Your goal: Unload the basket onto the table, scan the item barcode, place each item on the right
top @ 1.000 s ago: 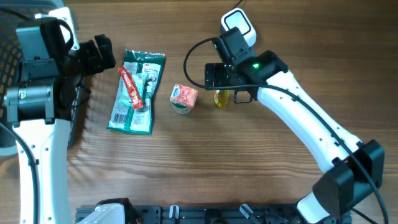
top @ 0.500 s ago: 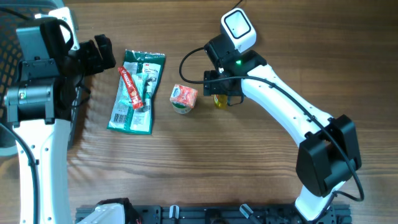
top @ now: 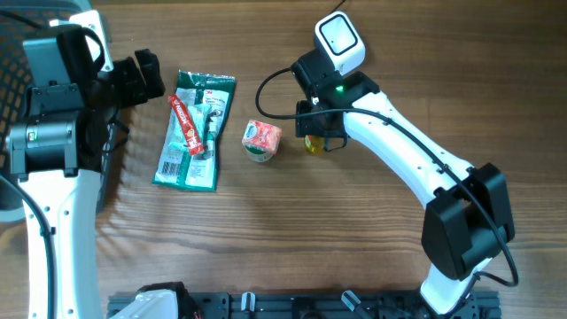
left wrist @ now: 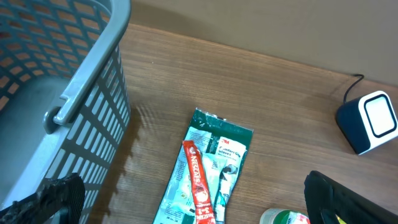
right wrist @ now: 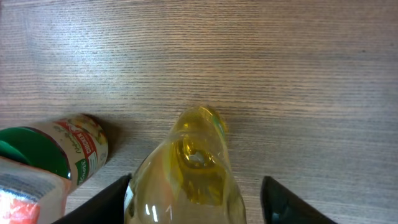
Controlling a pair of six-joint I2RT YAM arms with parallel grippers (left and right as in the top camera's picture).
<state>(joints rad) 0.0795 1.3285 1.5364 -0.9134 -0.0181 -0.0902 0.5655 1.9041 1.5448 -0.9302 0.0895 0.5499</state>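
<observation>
Between the right fingers [right wrist: 287,203] is a yellow bottle [right wrist: 194,169].

I assess this as a robotics test bench laid out like a shop checkout. Grounds: a white barcode scanner [top: 340,37] with a trailing black cable stands on a wood-grain table [top: 266,239]. A grey slatted plastic basket [left wrist: 93,62] sits at the table's left side. Packaged retail goods lie loose on the wood: a green packet [top: 182,168] with a red stick pack [top: 186,126] on it, a small labelled tub [top: 261,140] and a yellow bottle [right wrist: 193,168]. A white right arm [top: 416,159] and left arm [top: 53,221] work over the table.
</observation>
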